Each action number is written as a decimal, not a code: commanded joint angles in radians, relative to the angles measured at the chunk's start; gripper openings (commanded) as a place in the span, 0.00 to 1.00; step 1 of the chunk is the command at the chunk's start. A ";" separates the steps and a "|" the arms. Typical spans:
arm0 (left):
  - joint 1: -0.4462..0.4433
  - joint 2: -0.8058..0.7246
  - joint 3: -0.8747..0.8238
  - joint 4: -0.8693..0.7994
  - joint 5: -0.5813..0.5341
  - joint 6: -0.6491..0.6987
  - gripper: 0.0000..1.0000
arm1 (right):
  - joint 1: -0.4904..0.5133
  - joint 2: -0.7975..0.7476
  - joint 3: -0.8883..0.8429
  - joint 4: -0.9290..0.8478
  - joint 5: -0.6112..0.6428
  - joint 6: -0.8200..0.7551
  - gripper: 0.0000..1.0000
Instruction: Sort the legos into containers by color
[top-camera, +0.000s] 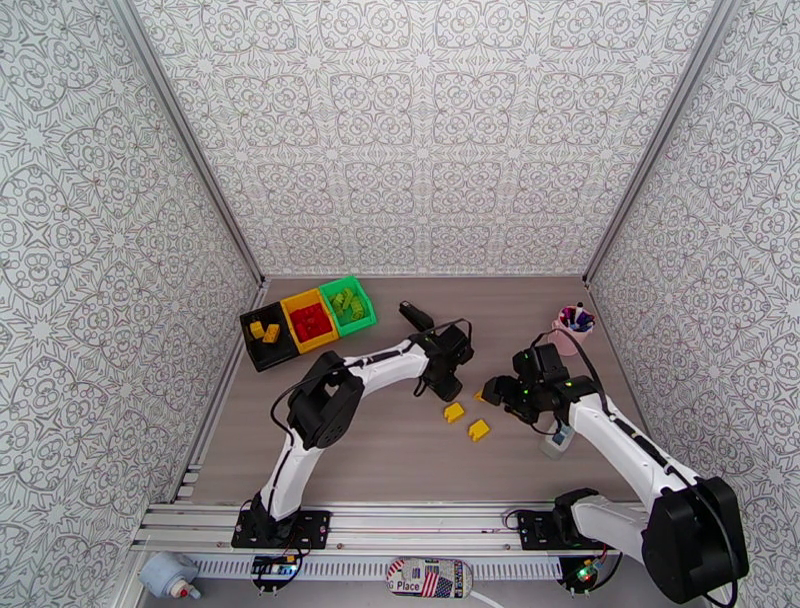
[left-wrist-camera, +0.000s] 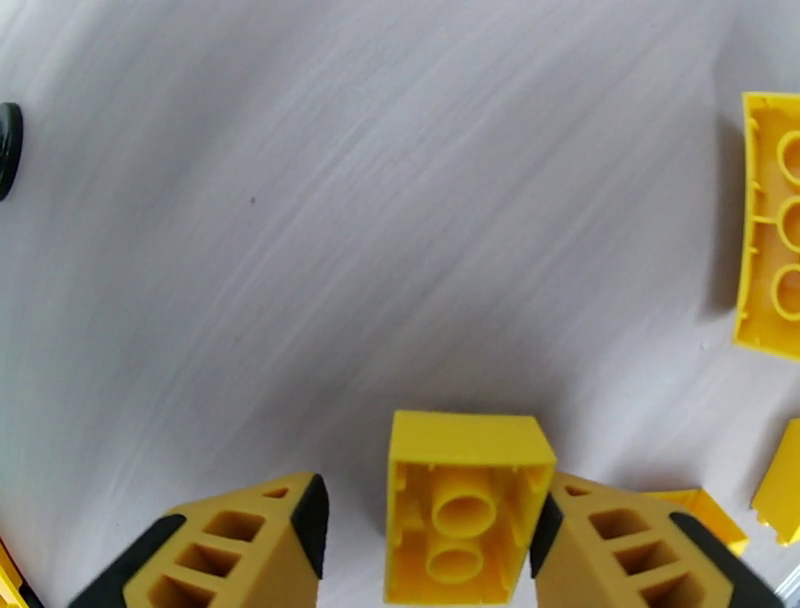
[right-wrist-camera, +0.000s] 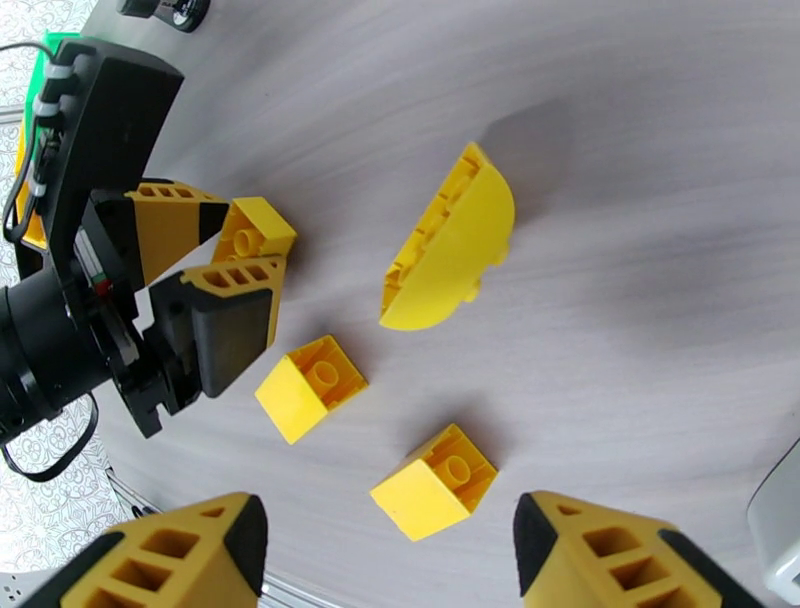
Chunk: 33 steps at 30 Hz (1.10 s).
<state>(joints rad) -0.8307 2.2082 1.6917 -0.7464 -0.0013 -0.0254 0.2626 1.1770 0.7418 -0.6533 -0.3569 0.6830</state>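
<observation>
Straddling one of four yellow legos (right-wrist-camera: 255, 228), left pincer (left-wrist-camera: 428, 515) gapes; right pincer (right-wrist-camera: 388, 525) gapes too.

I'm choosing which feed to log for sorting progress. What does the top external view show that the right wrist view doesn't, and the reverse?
Top external gives the bin contents: yellow bricks in the black bin, red bricks in the yellow bin, green bricks in the green bin, plus the pink cup. Right wrist gives a yellow brick between the left gripper's open fingers. Both share the two loose yellow bricks on the table.
</observation>
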 joint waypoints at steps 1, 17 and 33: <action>-0.007 0.045 0.041 -0.029 -0.028 -0.016 0.54 | -0.008 -0.015 -0.010 -0.003 -0.020 0.000 0.69; 0.139 -0.128 -0.118 0.083 0.024 -0.154 0.36 | 0.108 0.080 0.055 0.156 -0.091 0.088 0.69; 0.766 -0.649 -0.524 0.179 0.002 -0.429 0.35 | 0.469 0.527 0.562 0.190 -0.081 0.101 0.64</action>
<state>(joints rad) -0.1474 1.6180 1.2121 -0.5713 0.0387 -0.3679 0.7086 1.6646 1.2366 -0.4484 -0.4313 0.7864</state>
